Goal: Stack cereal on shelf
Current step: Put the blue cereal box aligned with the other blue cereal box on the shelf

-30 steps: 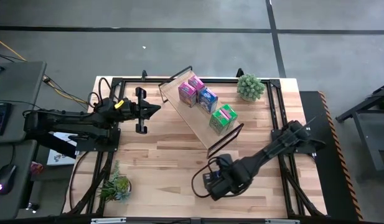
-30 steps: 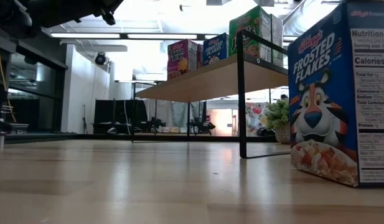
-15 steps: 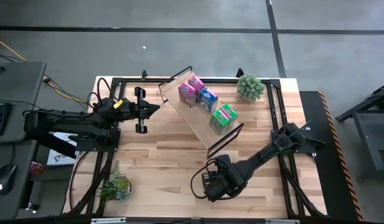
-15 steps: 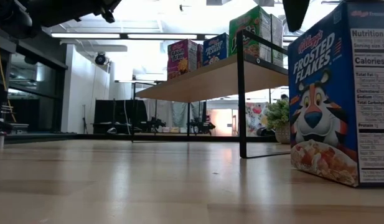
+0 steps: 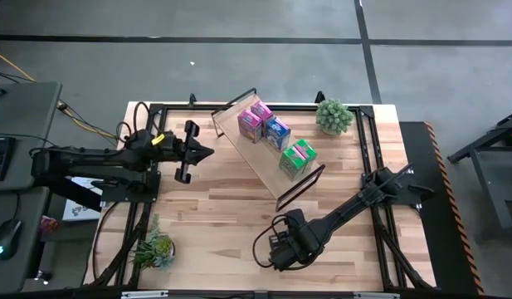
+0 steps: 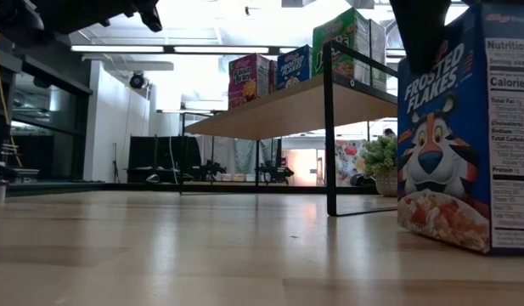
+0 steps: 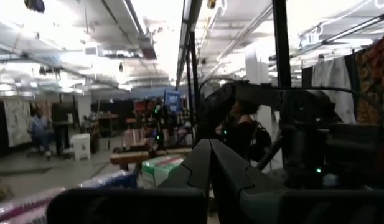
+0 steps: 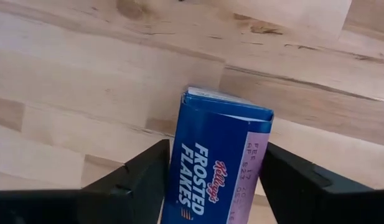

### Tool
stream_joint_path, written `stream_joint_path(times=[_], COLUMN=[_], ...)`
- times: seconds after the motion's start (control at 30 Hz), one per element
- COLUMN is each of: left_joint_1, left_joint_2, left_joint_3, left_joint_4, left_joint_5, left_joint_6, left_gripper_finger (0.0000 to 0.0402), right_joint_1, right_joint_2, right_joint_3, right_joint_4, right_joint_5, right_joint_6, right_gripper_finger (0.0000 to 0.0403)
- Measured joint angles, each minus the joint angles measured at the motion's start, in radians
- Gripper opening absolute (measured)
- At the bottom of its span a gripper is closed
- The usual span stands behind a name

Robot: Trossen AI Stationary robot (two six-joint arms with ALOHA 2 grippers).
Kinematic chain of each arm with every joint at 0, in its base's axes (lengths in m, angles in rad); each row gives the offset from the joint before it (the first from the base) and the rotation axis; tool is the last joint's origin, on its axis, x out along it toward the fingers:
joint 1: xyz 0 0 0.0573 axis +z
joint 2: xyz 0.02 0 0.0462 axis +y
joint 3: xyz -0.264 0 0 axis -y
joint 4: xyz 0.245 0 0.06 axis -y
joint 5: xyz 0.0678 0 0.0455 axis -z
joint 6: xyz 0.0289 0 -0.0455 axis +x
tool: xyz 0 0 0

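Right gripper [image 5: 278, 249] lower than second ago, fingers [image 8: 134, 180] now straddling Frosted Flakes box [image 8: 218, 155]; spread wide, either side of carton, not yet touching, nothing held. Box upright on tabletop [image 5: 214, 208], near front, well apart from shelf [image 5: 268, 154]; judged next pick. Shelf set diagonal, carrying pink boxes [image 5: 254, 118], blue box [image 5: 277, 131], green boxes [image 5: 297, 158]; free board left for more. Left gripper [image 5: 189, 151] waits beside shelf's far end, fingers shut, empty.

Five cereal boxes [image 5: 277, 133] on shelf [image 5: 257, 166]
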Motion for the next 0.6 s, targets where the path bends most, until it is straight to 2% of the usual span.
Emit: stream_joint_path(times=[0.23, 0.4, 0.5, 0.6], left_joint_1=[0.0, 0.0, -0.001, -0.001], left_joint_2=[-0.046, -0.112, -0.157, -0.192], left_joint_3=[0.014, 0.014, 0.014, 0.014], left_joint_4=[-0.075, -0.094, -0.098, -0.099], left_joint_5=[0.006, 0.1, 0.189, 0.27], left_joint_6=[-0.01, -0.043, -0.078, -0.112], left_gripper_finger=[0.0, 0.0, 0.0, 0.0], right_joint_1=[0.0, 0.0, -0.001, 0.001], right_joint_2=[0.0, -0.039, -0.073, -0.094], right_joint_3=[0.0, 0.0, 0.028, 0.11], right_joint_4=[-0.01, 0.053, 0.155, 0.297], right_joint_5=[-0.009, -0.027, -0.021, 0.007], right_joint_6=[-0.053, -0.191, -0.339, -0.553], right_gripper_finger=[0.0145, 0.0116, 0.0115, 0.0115])
